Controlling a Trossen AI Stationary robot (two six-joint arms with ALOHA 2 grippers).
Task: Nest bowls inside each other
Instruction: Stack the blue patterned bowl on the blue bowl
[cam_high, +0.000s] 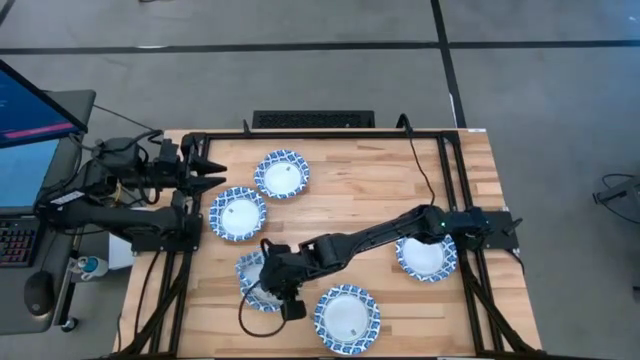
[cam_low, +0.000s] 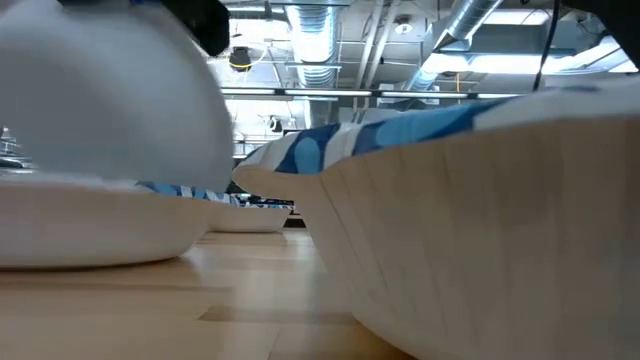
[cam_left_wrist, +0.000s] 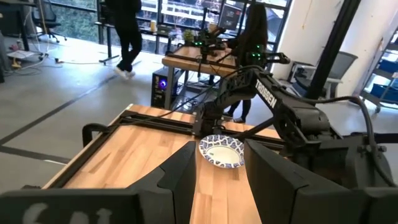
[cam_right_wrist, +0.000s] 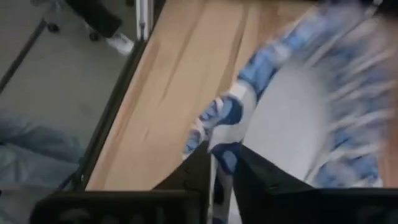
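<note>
Bowls look stiff, glazed, slippery: you've got right fingers (cam_right_wrist: 224, 163) opening at one bowl's rim (cam_right_wrist: 227, 118); left fingers (cam_high: 210, 168) released, idle.

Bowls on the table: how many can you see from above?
5 separate spots: two near the left gripper at and, one at the right edge, one front, one under the right gripper at. A sixth may hide there.

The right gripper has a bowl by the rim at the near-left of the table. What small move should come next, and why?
Probably open further to let the bowl go, then back away. The right gripper is opening at the rim of the bowl; the front bowl lies apart beside it, open side up. The left gripper waits open at the table's left edge.
</note>
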